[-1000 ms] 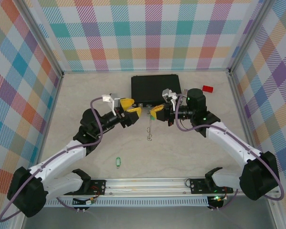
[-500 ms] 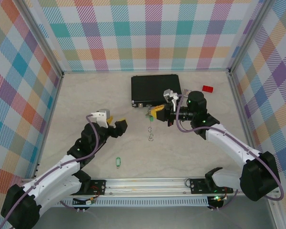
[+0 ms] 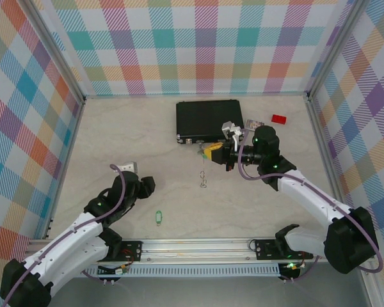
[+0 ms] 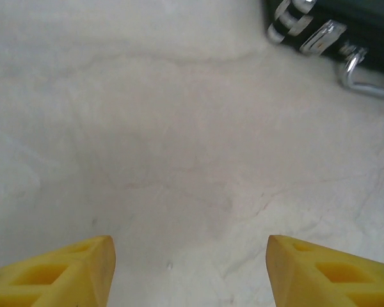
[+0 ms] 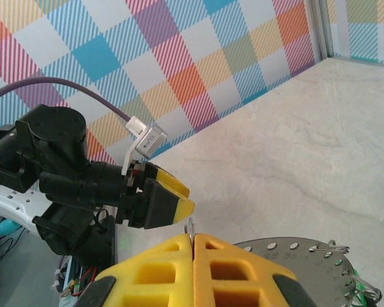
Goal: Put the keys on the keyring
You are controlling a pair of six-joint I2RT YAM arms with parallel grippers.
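Step in hand, as I read it: the left arm goes for the loose key while the right arm presents the ring.

Small key with bright-green oblong plastic tag (image 3: 158, 218) lies flat on the pale marbled tabletop (image 3: 115, 128), near its front edge. It sits at 5 o'clock from the left arm's wrist and 7 o'clock from the right tool (image 3: 210, 151), well apart from both. I can't pick out a second key. There are small metal bits (image 3: 203, 180) at 6 o'clock under the right tool, too small to name.

Large thin flat grey metal keyring (image 5: 294, 252): in the right wrist view its flat face, edged with a row of small holes, shows at 4 o'clock past the yellow fingers (image 5: 153, 268). A thin metal sliver pokes up between the pads. The ring is held up in front of the black rectangular case (image 3: 208, 120), which is at 12 o'clock.

Right tool: pads pressed together, clamped on the keyring.

Left tool (image 4: 191, 268): yellow fingertips (image 4: 70, 268) spread wide and nothing between them. It hovers over bare tabletop, touching nothing.

Doing it well:
- Bring the left tool straight down over the key, fingers straddling the tag's narrow width.
- The key is thin and lies on a hard top, so the pads must reach the surface before closing or it will likely skid.
- Pinch the green tag only and leave the metal end free for threading.
- The right tool should hold steady, without loosening, while the key is brought over.
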